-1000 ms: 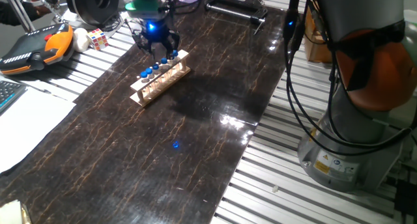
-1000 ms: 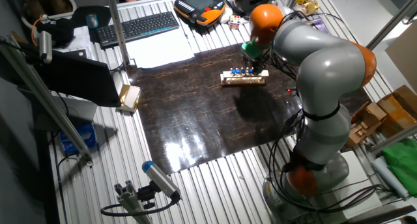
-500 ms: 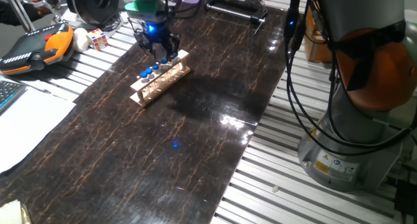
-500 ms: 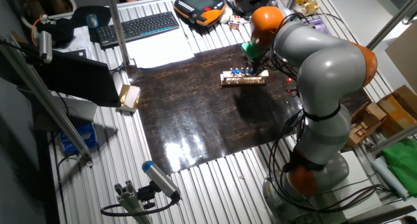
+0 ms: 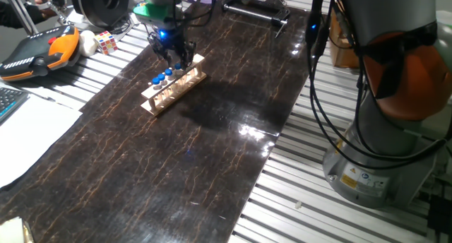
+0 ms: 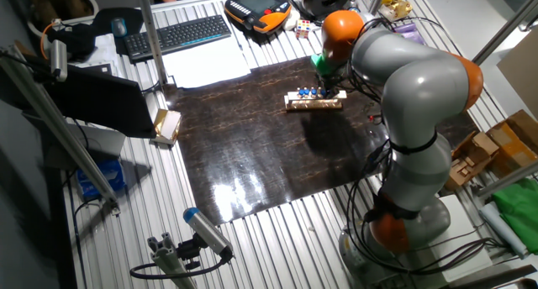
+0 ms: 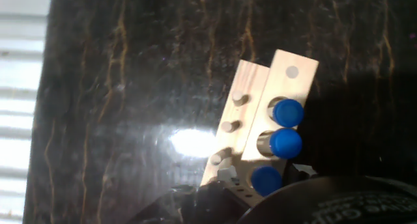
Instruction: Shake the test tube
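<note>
Several clear test tubes with blue caps (image 5: 161,76) stand in a light wooden rack (image 5: 171,87) on the dark table. My gripper (image 5: 175,59) is low over the rack's far end, and its fingers look open on either side of the tubes there. From the other fixed view the rack (image 6: 313,102) lies just beside the gripper (image 6: 330,86). The hand view looks down on three blue caps (image 7: 285,142) in the rack's top board (image 7: 287,87). The lowest cap (image 7: 267,180) sits right at the dark hand parts along the bottom edge. No tube is lifted.
An orange teach pendant (image 5: 39,52), a Rubik's cube (image 5: 106,42) and a black spool (image 5: 99,3) lie at the far left. A keyboard (image 6: 181,33) and papers (image 6: 206,66) sit beyond the mat. The robot base (image 5: 381,130) stands on the right.
The gripper has dropped lower onto the rack's far end, and its fingers look closer together. The blue light spot on the table has faded. The rack has not moved.
</note>
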Robot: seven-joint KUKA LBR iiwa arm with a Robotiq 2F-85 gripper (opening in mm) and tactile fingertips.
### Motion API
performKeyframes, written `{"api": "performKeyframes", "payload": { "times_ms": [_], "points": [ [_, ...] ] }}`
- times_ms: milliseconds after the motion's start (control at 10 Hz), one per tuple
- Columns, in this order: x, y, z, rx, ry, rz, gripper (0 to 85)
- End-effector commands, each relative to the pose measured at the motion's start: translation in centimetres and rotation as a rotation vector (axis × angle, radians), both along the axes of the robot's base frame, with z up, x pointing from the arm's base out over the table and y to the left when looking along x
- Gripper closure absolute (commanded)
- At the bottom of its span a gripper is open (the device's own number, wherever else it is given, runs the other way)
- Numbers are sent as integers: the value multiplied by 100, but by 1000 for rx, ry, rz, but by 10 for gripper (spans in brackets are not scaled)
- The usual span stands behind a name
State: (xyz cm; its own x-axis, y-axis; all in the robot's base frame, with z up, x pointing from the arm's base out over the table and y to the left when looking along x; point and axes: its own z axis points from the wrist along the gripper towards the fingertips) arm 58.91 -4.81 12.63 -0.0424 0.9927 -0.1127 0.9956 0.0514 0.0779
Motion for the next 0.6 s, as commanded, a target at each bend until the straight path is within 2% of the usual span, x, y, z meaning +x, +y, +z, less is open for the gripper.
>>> {"api": "performKeyframes", "payload": {
  "times_ms": [0,400,500],
  "points": [
    [-3,-2,-10,2,3,-676,423],
    [-38,-45,-48,30,23,-586,587],
    [-45,-43,-53,37,25,-577,547]
  ]
}}
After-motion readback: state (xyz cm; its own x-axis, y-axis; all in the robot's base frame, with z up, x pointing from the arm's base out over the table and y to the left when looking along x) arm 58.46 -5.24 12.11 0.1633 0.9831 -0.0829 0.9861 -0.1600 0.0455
